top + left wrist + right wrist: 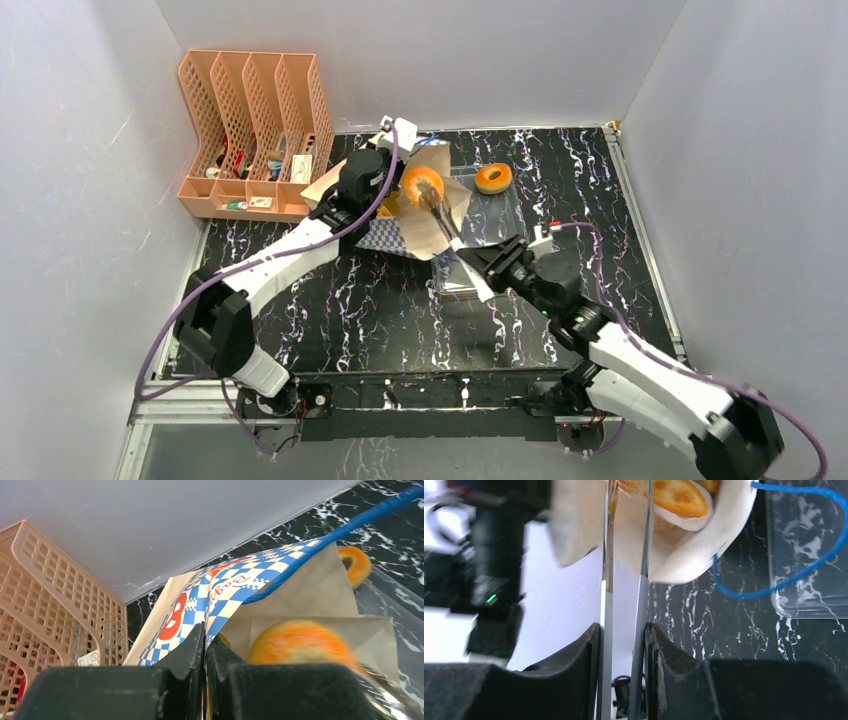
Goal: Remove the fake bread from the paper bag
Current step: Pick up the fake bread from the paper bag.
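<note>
Our right end effector (622, 630) is partly closed, squeezing the tongs (607, 590), whose tips reach a glazed ring (420, 184) at the mouth of the bag (300, 585). Our left end effector (205, 647) is clamped fully on the bag's checkered edge; we can read only part of the red script there. Beyond, a second ring (493, 178) lies on the tray (508, 215).

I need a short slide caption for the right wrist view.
Right jaws pinch metal tongs reaching the fake bread in the open paper bag.
</note>
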`<action>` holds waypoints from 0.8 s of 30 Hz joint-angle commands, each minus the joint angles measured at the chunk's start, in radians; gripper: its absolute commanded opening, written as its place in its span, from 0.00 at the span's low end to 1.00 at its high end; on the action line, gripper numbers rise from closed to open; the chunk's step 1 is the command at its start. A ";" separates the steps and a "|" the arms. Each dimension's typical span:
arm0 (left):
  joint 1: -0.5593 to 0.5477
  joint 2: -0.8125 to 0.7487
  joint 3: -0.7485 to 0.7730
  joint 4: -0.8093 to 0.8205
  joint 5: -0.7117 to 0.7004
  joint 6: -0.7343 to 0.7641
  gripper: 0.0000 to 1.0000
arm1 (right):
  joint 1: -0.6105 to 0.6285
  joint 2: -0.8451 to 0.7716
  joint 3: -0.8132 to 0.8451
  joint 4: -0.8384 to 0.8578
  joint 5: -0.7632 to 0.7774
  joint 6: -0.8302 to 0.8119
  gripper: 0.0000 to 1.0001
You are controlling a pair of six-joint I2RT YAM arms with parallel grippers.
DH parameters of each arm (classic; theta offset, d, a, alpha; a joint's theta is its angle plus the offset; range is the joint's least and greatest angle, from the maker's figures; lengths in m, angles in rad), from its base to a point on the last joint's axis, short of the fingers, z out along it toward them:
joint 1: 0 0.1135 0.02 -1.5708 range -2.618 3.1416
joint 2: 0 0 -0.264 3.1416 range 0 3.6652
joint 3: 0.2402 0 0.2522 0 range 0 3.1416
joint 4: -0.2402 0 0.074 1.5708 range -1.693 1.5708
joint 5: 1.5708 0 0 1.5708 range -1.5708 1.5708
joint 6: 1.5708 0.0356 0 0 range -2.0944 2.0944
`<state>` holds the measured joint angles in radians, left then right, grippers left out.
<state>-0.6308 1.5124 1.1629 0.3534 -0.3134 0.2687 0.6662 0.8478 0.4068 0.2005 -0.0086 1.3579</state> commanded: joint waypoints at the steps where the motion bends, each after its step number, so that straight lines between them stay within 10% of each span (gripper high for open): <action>1: 0.002 0.052 0.078 -0.045 -0.146 -0.023 0.00 | -0.003 -0.241 0.063 -0.234 0.008 -0.121 0.00; 24: 0.003 0.033 0.098 -0.064 -0.186 -0.009 0.00 | -0.002 -0.527 0.257 -0.612 0.324 -0.222 0.00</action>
<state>-0.6308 1.5909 1.2419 0.3103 -0.4797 0.2619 0.6655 0.3332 0.6071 -0.4465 0.1761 1.1633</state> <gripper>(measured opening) 0.017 0.297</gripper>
